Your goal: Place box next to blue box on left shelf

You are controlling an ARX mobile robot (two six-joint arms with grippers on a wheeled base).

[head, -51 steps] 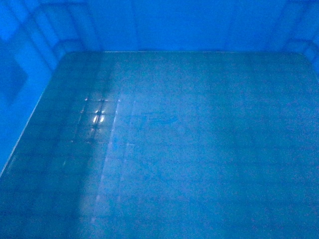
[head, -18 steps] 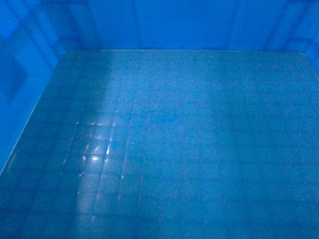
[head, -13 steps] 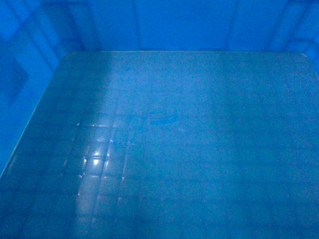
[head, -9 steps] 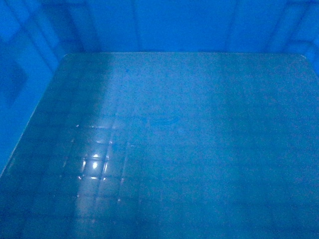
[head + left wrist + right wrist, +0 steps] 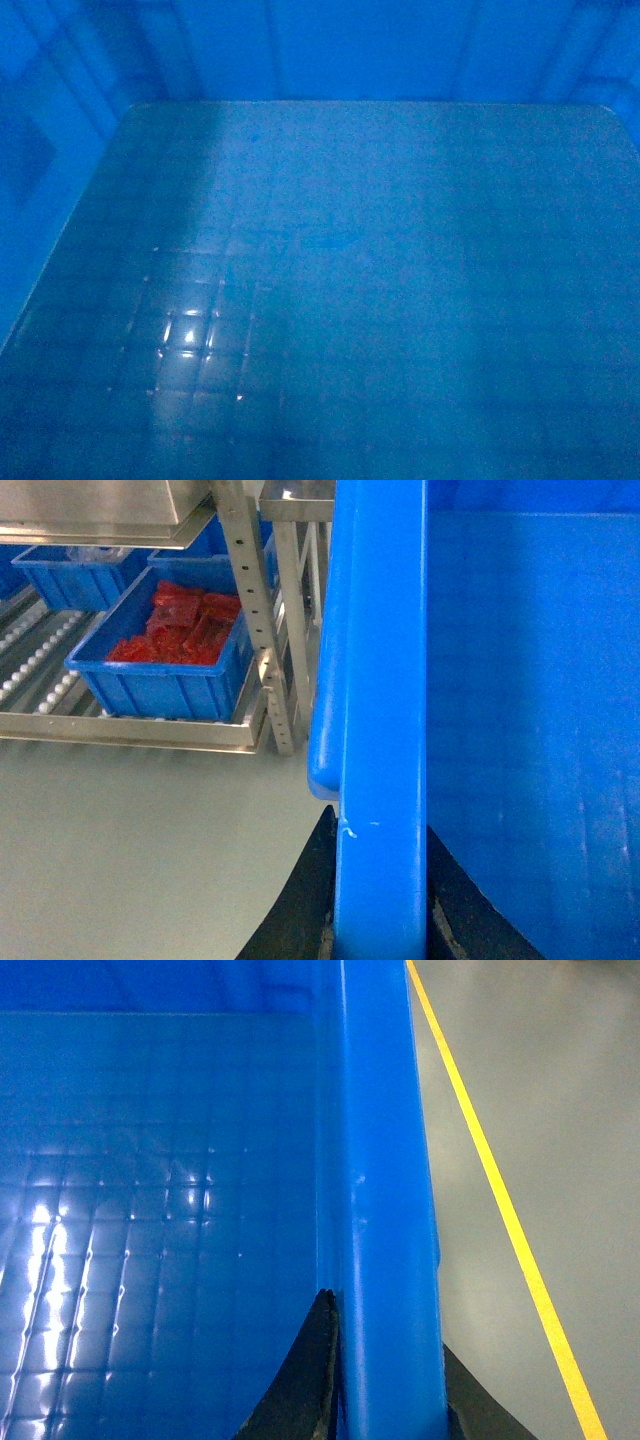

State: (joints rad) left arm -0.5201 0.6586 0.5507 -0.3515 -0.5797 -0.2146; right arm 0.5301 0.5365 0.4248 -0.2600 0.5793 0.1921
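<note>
The box (image 5: 380, 300) fills the head view: a large blue crate seen from inside, with a faint square-grid floor and ribbed walls. My left gripper (image 5: 380, 825) is shut on the box's left rim (image 5: 380, 680), one black finger on each side of it. In the same way my right gripper (image 5: 385, 1325) is shut on the right rim (image 5: 385, 1160). In the left wrist view a metal shelf (image 5: 130, 730) stands ahead to the left. It carries a blue box (image 5: 160, 692) holding red packets.
Another blue bin (image 5: 75, 575) sits further back on the shelf's roller rack. Shelf uprights (image 5: 250, 610) stand close to the box's left corner. Grey floor (image 5: 150, 850) lies below, and a yellow line (image 5: 500, 1200) runs along the floor on the right.
The bright reflection on the box floor has slid toward the near edge. The box otherwise stays framed about the same in the head view.
</note>
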